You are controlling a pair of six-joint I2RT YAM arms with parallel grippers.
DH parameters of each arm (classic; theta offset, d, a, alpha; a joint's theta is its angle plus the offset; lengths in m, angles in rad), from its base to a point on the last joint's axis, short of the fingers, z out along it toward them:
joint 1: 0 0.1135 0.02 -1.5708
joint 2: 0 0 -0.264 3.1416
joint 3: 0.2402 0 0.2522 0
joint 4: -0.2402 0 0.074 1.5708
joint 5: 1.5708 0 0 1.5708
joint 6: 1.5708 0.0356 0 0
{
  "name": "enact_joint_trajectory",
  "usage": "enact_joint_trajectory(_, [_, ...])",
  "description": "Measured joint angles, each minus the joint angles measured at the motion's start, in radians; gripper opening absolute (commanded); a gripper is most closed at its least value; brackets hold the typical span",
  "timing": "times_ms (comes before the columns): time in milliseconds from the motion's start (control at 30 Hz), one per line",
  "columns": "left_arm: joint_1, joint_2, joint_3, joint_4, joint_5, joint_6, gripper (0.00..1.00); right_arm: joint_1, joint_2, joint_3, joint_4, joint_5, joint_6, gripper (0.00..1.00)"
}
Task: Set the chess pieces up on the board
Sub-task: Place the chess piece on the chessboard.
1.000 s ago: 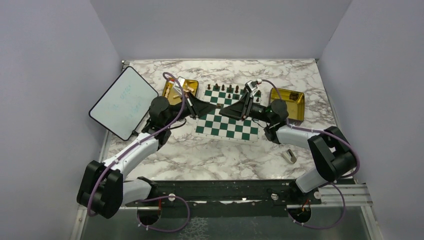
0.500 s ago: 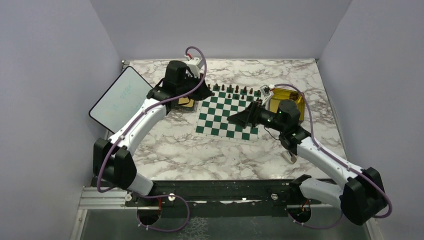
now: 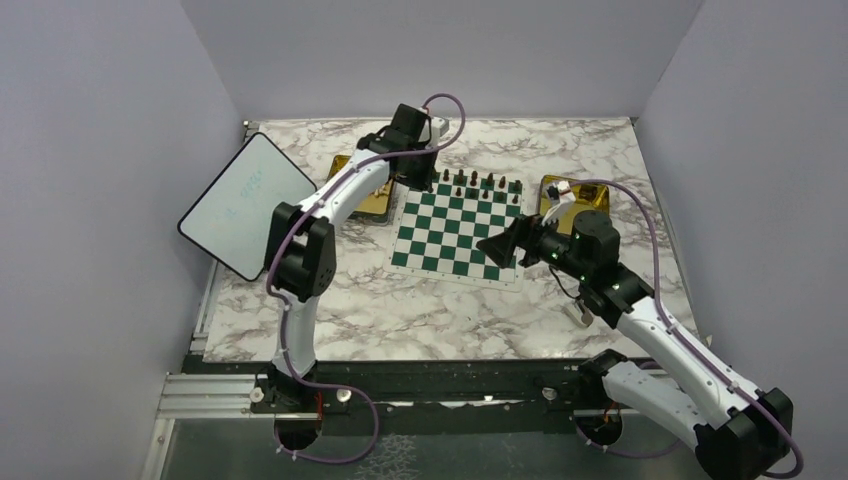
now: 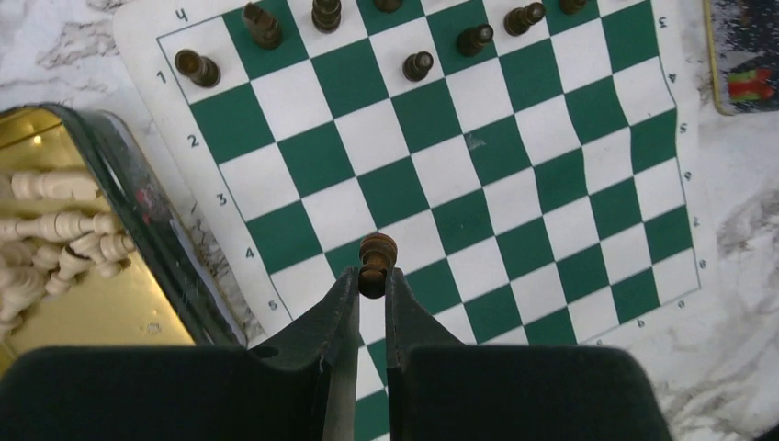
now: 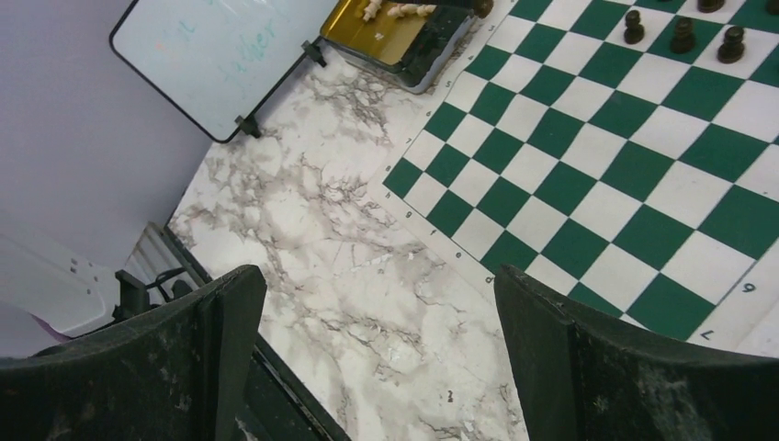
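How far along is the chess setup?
Done: several dark pieces stand along the far rows of the board. In hand: left gripper, jaws shut on one dark piece over the board; right gripper open, empty. Left: cream pieces lie in the gold tray; near rows look bare.

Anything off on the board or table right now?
The board isn't lying flat: its edge opposite the tray of cream pieces ripples, bending the squares there. One green square has a pale scuff. The dark chess pieces on it look untoppled; the left end effector grips one more dark piece cleanly.
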Motion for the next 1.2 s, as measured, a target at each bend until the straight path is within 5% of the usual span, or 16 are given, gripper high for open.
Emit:
enact_joint_trajectory(600, [-0.100,0.352,0.366,-0.105,-0.243,0.107,0.12,0.000,-0.065,0.006,-0.093,0.104,-0.053,1.00])
enact_joint_trajectory(1200, [-0.113,0.483,0.485,-0.108,-0.300,0.192,0.14,0.000,-0.081,0.060,-0.113,0.105,-0.060,1.00])
